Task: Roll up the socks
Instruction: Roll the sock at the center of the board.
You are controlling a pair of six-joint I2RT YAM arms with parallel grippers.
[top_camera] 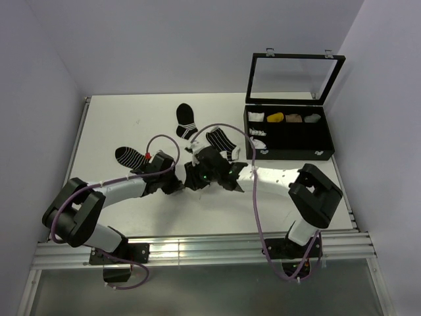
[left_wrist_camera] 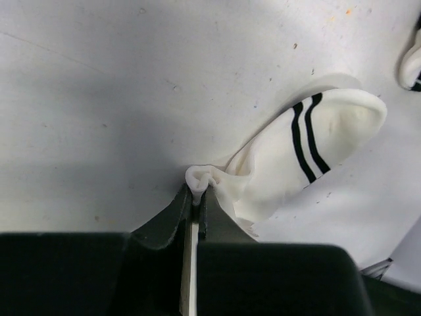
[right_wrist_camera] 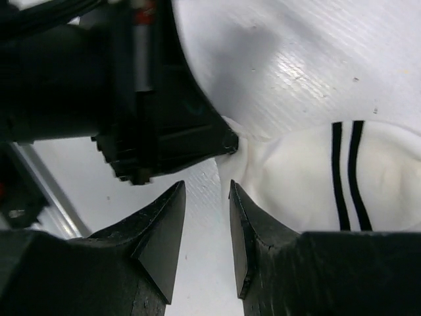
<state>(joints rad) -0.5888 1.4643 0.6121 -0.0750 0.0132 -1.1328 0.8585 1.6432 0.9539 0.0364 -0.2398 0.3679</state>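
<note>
A white sock with two black stripes [left_wrist_camera: 316, 145] lies flat on the table. My left gripper [left_wrist_camera: 197, 194] is shut on a bunched fold of its edge. My right gripper [right_wrist_camera: 205, 187] stands open just beside that edge, with only bare table between its fingers; the white sock [right_wrist_camera: 309, 184] lies to its right and the left gripper's tip [right_wrist_camera: 229, 141] just ahead. In the top view both grippers, left [top_camera: 179, 186] and right [top_camera: 194, 179], meet at mid-table and hide the white sock. A black sock with white stripes and a white toe [top_camera: 222, 142] lies just behind them.
A black sock with white bands [top_camera: 186, 120] lies further back. A black thin-striped sock [top_camera: 129, 156] lies left, by the left arm. An open black compartment case [top_camera: 325, 155] with rolled socks stands at the right. White bundles lie inside it.
</note>
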